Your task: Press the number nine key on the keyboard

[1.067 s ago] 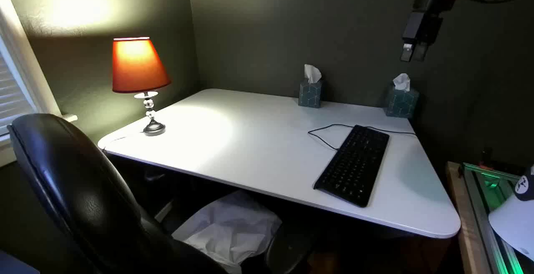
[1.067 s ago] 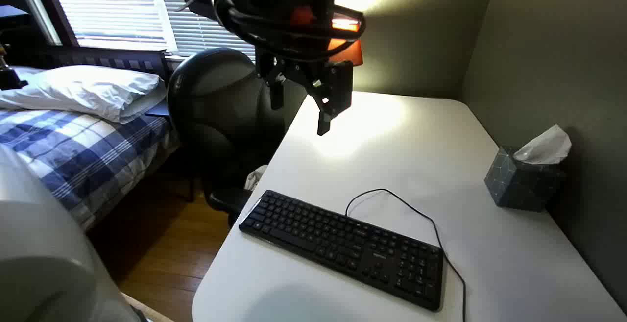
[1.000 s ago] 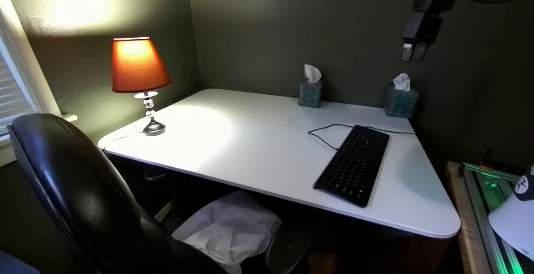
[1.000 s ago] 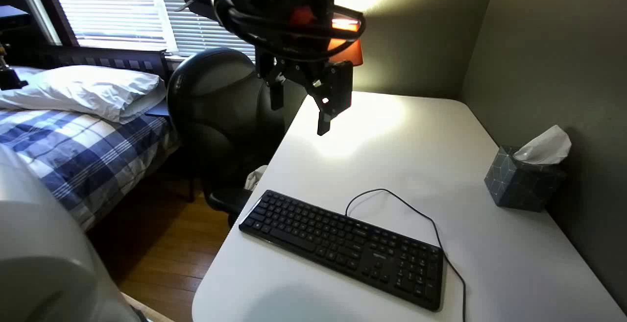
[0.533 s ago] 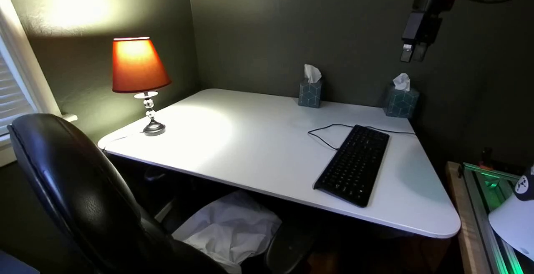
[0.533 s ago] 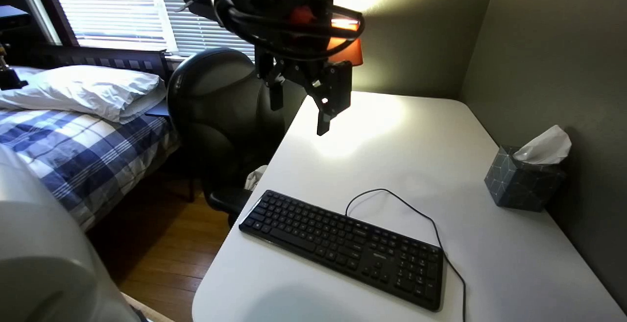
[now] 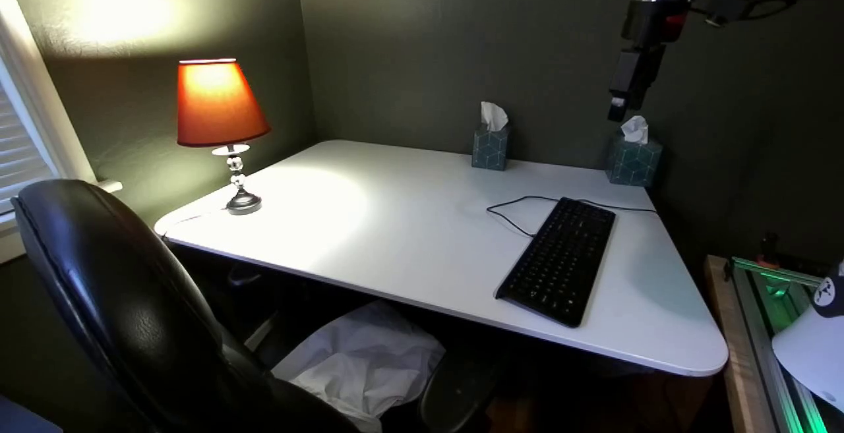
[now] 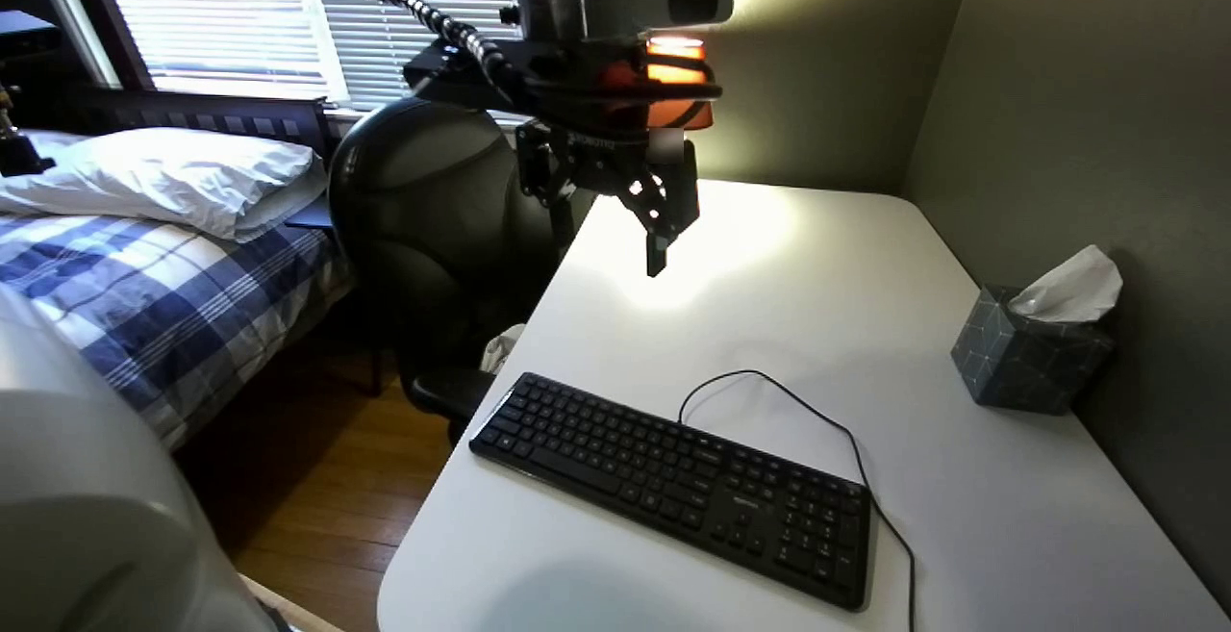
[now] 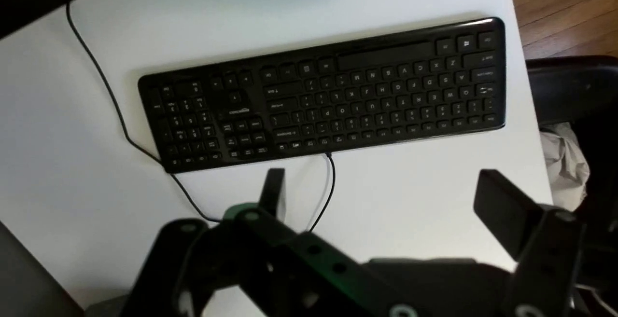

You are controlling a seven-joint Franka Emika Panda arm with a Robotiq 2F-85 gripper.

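Note:
The black keyboard (image 7: 560, 261) lies flat on the white desk (image 7: 409, 222), also seen in an exterior view (image 8: 673, 488). In the wrist view the keyboard (image 9: 328, 95) appears with its legends upside down. Its number pad (image 9: 187, 123) is at the left there; single digits are too small to read surely. A thin dark cable (image 9: 332, 182) leaves its back edge. My gripper (image 9: 381, 182) is open and empty, fingers wide apart. It hangs high above the desk, beyond the keyboard's cable edge, touching nothing; it shows in both exterior views (image 7: 623, 110) (image 8: 610, 252).
Two tissue boxes (image 7: 490, 148) (image 7: 635, 159) stand at the desk's wall side. A lit lamp (image 7: 221, 107) with an orange shade stands at the far end. A black office chair (image 7: 125, 301) is beside the desk. A bed (image 8: 163, 257) is behind.
My gripper stays nearly still at first, then moves lower and over the desk, shifting left and down in an exterior view, its tilt changing. The fingers stay open. The keyboard has not moved.

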